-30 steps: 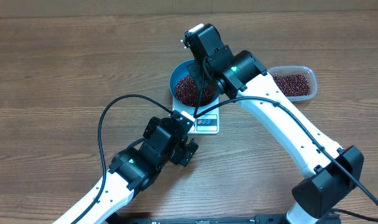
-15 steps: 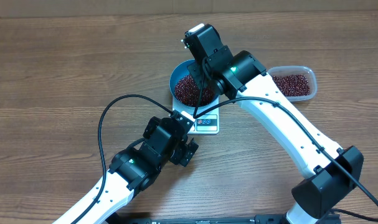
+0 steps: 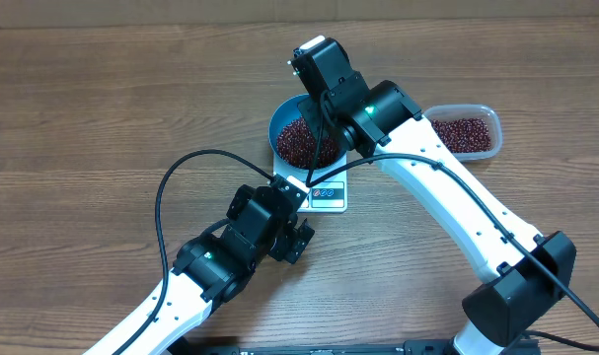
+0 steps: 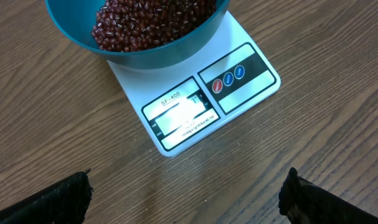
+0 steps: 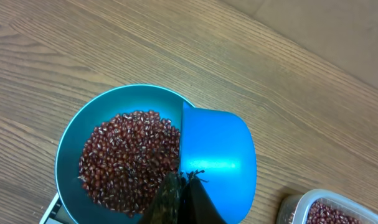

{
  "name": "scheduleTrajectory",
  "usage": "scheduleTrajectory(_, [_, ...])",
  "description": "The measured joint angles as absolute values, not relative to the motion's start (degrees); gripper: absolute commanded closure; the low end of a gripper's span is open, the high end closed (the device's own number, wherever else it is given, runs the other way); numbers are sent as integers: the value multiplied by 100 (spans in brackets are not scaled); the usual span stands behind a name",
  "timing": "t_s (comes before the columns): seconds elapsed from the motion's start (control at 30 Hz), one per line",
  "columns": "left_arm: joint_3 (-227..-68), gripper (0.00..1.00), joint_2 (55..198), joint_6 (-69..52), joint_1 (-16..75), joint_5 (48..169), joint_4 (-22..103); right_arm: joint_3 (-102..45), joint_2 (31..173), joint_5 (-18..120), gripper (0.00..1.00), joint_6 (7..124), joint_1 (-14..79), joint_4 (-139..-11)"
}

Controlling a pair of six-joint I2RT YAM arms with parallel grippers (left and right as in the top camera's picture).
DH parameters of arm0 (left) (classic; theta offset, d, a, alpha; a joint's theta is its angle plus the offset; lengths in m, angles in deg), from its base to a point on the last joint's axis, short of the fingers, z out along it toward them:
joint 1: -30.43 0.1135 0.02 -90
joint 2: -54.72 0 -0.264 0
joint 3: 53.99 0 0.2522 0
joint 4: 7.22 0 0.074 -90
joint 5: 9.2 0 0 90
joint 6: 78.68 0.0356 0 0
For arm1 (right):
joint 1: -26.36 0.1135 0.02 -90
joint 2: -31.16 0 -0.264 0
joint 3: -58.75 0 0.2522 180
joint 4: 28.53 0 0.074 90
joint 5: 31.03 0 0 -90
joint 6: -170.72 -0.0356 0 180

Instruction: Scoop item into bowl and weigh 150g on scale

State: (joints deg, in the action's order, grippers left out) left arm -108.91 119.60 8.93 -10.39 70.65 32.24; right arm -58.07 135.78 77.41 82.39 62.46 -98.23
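The bright-blue bowl (image 5: 70, 143) stands on the white scale (image 4: 251, 87) and holds a heap of dark red-brown beans (image 5: 129, 155). Over the bowl's right rim hangs a small blue scoop (image 5: 217, 155), its smooth outer side turned toward the camera. My right gripper (image 5: 184, 176) is shut on the scoop's near end. In the overhead view that arm's wrist covers part of the bowl (image 3: 282, 126). My left gripper (image 4: 187, 186) is open over bare wood just in front of the scale's display (image 4: 182, 115), with nothing between its fingers.
A clear plastic tub (image 3: 465, 134) with more beans sits on the table to the right of the bowl. The scale's three round buttons (image 4: 229, 78) face my left gripper. A black cable (image 3: 181, 173) loops over the wood left of the scale.
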Motion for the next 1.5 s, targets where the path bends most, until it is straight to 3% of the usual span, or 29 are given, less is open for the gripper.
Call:
scheduleTrajectory(0.67, [-10891,0,11960,893,-1039,7065,3224,-5810,13578,7721,96,8108,6246,-9869])
scheduleTrajectory(1.3, [-10891,0,11960,893,-1039,7065,3224,-5807,13578,7096,96,6936,6222,-10020])
scheduleTrajectory(1.5, [-10891,0,11960,893,-1039,7065,3224,-5810,13578,6622,96,6252,5844,-10001])
